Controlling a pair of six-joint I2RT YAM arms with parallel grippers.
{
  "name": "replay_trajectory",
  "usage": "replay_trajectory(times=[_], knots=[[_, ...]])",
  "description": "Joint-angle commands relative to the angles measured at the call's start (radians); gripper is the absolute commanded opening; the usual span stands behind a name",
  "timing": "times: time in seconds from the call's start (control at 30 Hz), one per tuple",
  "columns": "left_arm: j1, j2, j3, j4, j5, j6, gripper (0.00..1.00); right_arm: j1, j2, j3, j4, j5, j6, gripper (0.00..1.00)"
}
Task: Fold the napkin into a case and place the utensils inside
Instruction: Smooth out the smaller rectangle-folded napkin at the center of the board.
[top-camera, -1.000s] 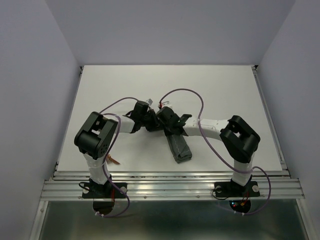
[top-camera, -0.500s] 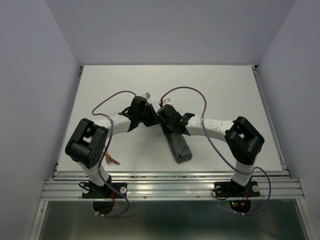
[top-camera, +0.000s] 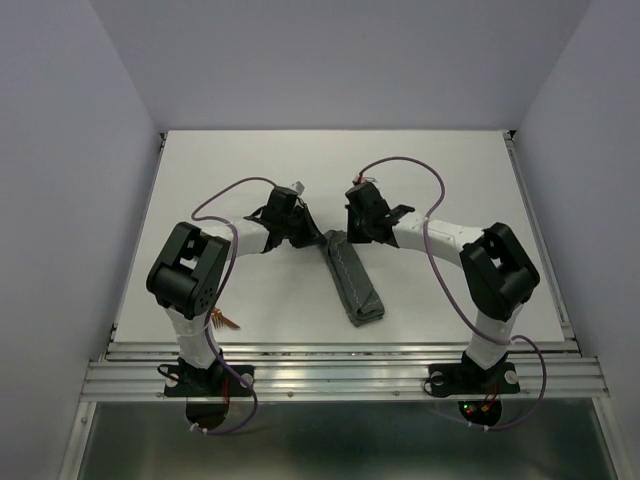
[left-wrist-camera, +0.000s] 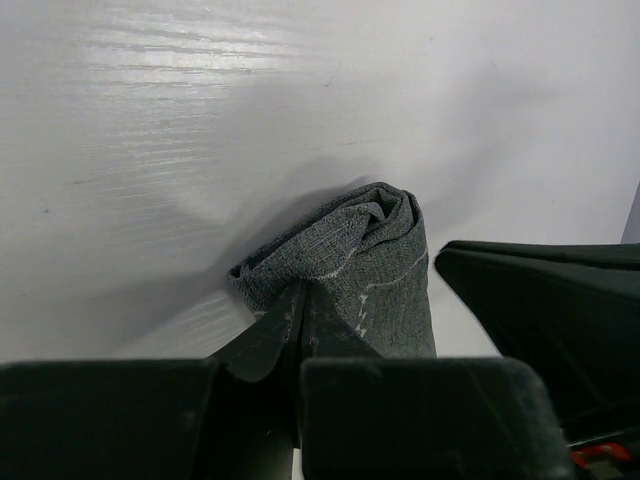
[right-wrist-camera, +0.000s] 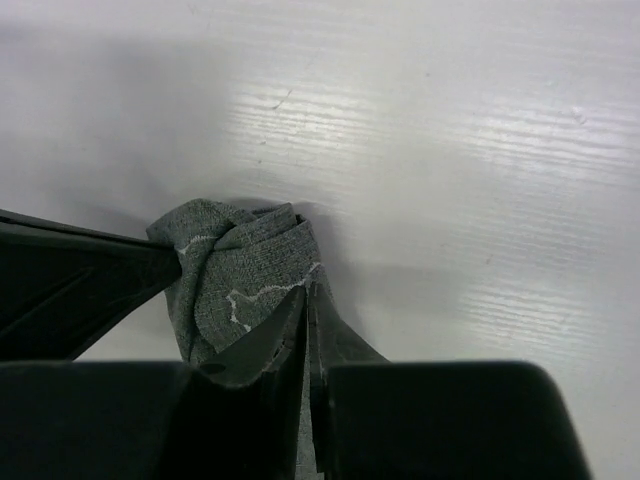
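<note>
The napkin (top-camera: 355, 285) lies folded into a narrow grey-green strip, running from mid-table toward the front edge. Its far end (left-wrist-camera: 380, 250) is bunched and curled up. My left gripper (top-camera: 303, 236) comes at that end from the left. Its jaws (left-wrist-camera: 303, 292) are shut, with the tips pinching the cloth's left edge. My right gripper (top-camera: 350, 232) comes from the right and is shut (right-wrist-camera: 306, 295) beside the right edge of the same bunched end (right-wrist-camera: 240, 270). The copper-brown utensils (top-camera: 224, 321) lie by the left arm's base, partly hidden behind it.
Purple cables (top-camera: 400, 165) loop over both forearms above the table. The table's metal front rail (top-camera: 340, 375) runs along the near edge, and grey walls close in the back and both sides. The other gripper's black finger (right-wrist-camera: 80, 285) sits close beside the cloth.
My right gripper opened, drew back to the right and shut again beside the napkin's end. The left arm shifted slightly. The napkin's far end now shows between the two grippers.
</note>
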Motion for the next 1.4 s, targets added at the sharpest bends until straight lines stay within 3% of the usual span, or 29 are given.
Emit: replay_trajectory(times=[0.0,0.63,1.07,1.37], knots=[[0.009,-0.009,0.044,-0.002,0.008,0.029,0.03,0.011,0.036,0.053,0.024,-0.075,0.026,0.08],[0.016,-0.047,0.032,-0.037,-0.005,0.082,0.03,0.011,0.147,0.094,0.058,-0.152,0.018,0.06],[0.016,-0.131,-0.011,-0.05,-0.023,0.104,0.04,0.049,0.015,0.032,0.074,-0.043,-0.002,0.07],[0.016,-0.108,-0.017,-0.068,-0.032,0.13,0.04,0.059,0.062,0.041,0.092,-0.066,0.014,0.07]])
